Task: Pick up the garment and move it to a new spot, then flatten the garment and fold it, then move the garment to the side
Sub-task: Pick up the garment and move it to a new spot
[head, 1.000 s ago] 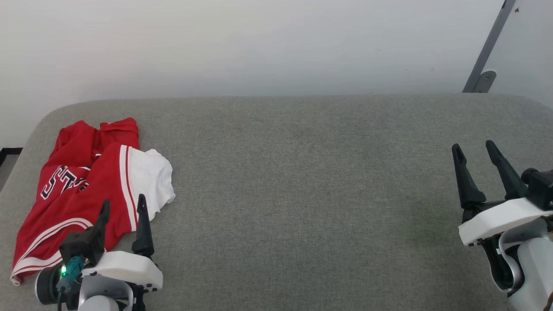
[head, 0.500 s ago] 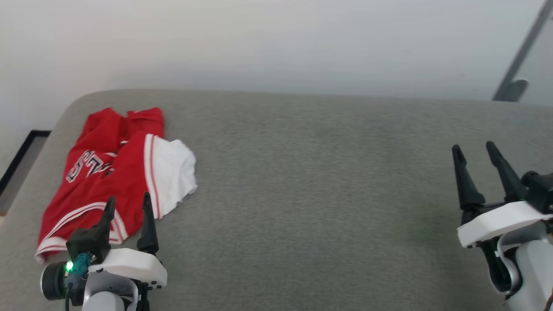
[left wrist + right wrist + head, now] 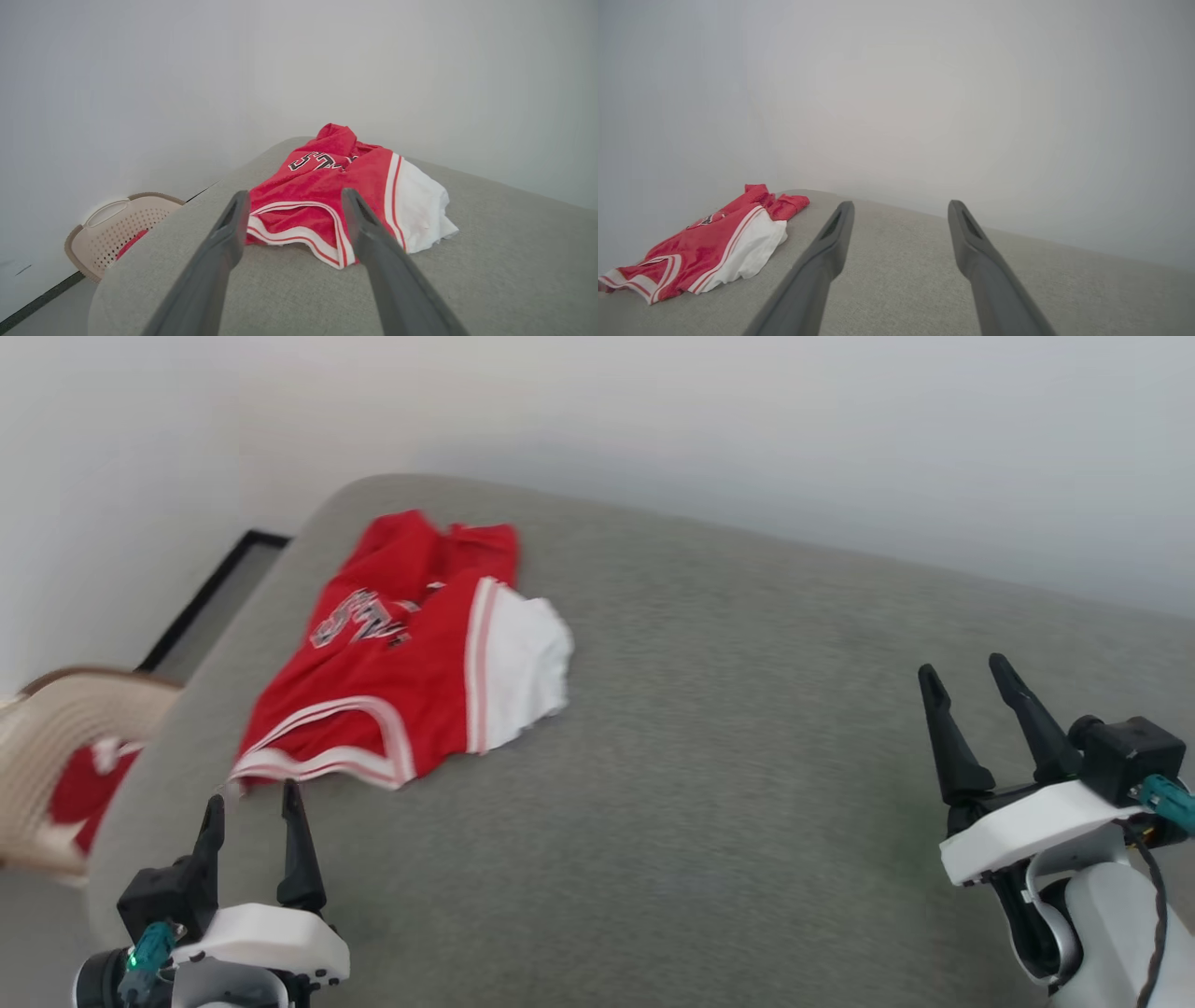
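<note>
Garment (image 3: 411, 663) lies crumpled on grey cushion (image 3: 700, 775) near beige basket (image 3: 47, 733); left hand (image 3: 253, 793) and right hand (image 3: 963, 665) gape wide, empty.

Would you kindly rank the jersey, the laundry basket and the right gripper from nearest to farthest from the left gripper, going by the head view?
1. The jersey, its striped hem just ahead of the left gripper.
2. The laundry basket, off to the left and lower down.
3. The right gripper, far across on the right.

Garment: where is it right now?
In the head view, the garment lies crumpled at the far left end of the grey cushion, just ahead of the open left end effector, not held.
</note>
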You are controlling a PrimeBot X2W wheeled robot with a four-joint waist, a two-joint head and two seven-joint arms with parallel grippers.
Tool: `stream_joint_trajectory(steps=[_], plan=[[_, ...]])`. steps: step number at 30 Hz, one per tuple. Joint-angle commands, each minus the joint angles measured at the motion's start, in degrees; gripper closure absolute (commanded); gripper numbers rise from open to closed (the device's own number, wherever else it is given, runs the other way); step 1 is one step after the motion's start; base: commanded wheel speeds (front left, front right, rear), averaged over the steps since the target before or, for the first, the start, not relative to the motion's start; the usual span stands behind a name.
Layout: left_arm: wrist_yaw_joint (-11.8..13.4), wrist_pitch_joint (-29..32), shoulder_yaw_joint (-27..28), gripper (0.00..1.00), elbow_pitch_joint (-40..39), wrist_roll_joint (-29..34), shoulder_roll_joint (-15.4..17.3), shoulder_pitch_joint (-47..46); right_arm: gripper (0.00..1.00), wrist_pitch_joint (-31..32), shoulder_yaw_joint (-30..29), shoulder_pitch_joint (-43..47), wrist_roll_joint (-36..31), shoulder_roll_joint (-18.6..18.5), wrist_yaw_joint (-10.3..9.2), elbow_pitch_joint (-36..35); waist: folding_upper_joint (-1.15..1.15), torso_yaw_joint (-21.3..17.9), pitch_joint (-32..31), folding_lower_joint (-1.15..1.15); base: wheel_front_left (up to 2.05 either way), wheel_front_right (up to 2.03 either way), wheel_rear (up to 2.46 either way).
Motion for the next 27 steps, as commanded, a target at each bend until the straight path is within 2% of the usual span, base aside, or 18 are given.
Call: stream_joint_trajectory(steps=[1, 9, 19, 25, 27], plan=[[0.31, -0.12, -0.05, 0.0, -0.46, -0.08, -0.12, 0.51, 0.0, -0.27, 0.19, -0.19, 0.19, 0.32, 0.0, -0.09, 0.0, 3.19, 0.58, 0.0, 0.0, 0.0, 0.0], [2.56, -0.12, -1.47, 0.0, -2.96, -3.03, -0.2, 2.75, 0.0, -0.27, 2.38, -0.41, 0.68, 1.08, 0.0, 0.0, 0.0, 10.27, 1.23, 0.0, 0.0, 0.0, 0.0], [6.35, -0.12, -3.49, 0.0, -8.52, -4.64, -0.15, 6.98, 0.0, -0.27, 6.47, -3.59, 1.62, 2.41, 0.0, 0.96, 0.0, 11.57, 3.0, 0.0, 0.0, 0.0, 0.0], [4.29, -0.13, -4.96, 0.0, -7.26, -2.85, -0.17, 5.04, 0.0, -0.27, 5.85, -2.92, 1.95, 2.53, 0.0, 0.43, 0.0, 10.83, 3.73, 0.0, 0.0, 0.0, 0.0], [2.74, -0.13, -5.12, 0.0, -6.39, -1.79, 0.35, 3.19, 0.0, -0.27, 5.86, -2.84, 1.75, 2.54, 0.0, 0.22, 0.0, 9.15, 4.56, 0.0, 0.0, 0.0, 0.0]])
